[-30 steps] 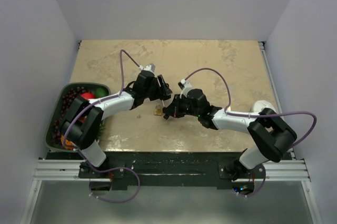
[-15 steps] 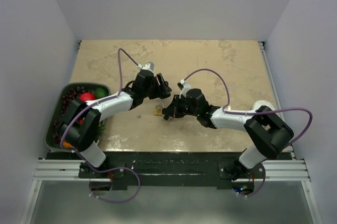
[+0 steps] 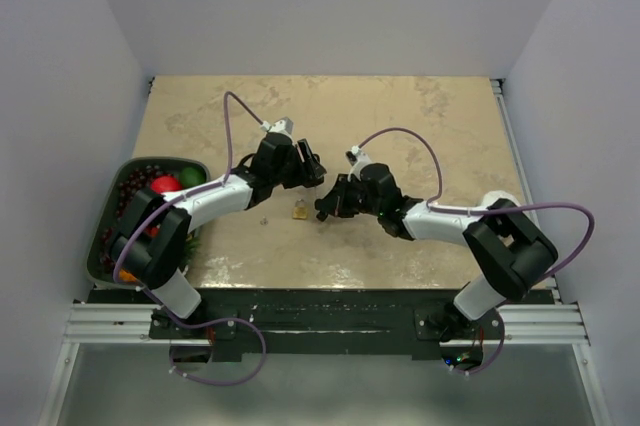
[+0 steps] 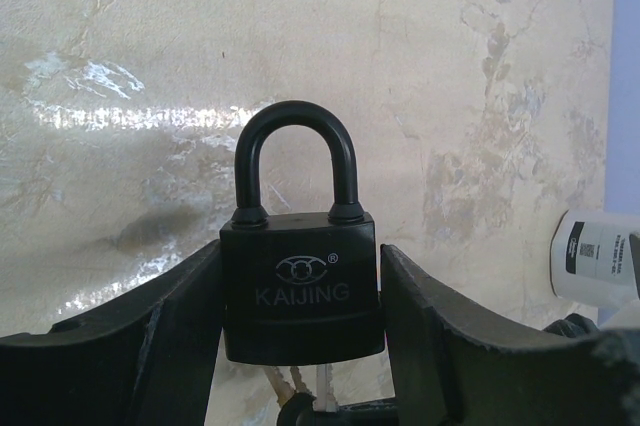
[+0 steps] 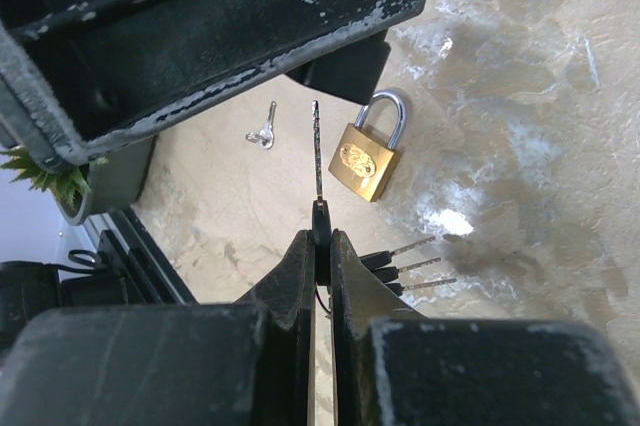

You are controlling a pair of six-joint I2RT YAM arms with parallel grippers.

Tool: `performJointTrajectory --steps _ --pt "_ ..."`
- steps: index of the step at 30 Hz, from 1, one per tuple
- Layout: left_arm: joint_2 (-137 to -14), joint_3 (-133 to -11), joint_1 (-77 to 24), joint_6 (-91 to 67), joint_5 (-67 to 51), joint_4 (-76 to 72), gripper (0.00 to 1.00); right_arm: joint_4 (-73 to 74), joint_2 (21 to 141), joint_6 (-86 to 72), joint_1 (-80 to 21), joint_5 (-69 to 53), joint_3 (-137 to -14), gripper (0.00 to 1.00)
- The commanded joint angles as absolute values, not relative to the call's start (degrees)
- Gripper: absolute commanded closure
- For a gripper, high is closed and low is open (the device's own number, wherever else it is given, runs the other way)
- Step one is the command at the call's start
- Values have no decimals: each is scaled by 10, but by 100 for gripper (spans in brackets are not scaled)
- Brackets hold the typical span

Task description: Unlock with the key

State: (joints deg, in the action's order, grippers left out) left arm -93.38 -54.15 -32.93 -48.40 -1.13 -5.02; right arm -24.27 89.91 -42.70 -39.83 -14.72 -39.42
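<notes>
Black padlock (image 4: 302, 296) clamped in left end effector (image 4: 300, 249), shackle (image 4: 297, 114) closed.

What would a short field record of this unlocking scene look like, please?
left gripper: shut on black padlock, shackle closed
right gripper: shut on key, blade aimed toward the left gripper
key in lock: not visibly inserted
on table: brass padlock, small loose key beside it, not touching

The black lock (image 4: 302, 286) looks matt and smooth. The gold lock (image 5: 365, 161) and thin key (image 5: 316, 151) are shiny metal. The desk (image 4: 480, 96) looks like glossy stone.
</notes>
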Motion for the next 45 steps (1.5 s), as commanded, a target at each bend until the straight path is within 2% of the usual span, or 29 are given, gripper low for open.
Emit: performJointTrajectory --steps 1,21,45 --pt "-902 -555 -338 -472 -2 -101 100 -261 908 -433 -396 -156 -419 100" --pt "-896 -557 -346 -462 19 -98 100 -257 923 -446 -383 -156 -430 100" --pt "-882 -543 -373 -445 45 -118 100 -333 942 -507 -348 -187 -410 100"
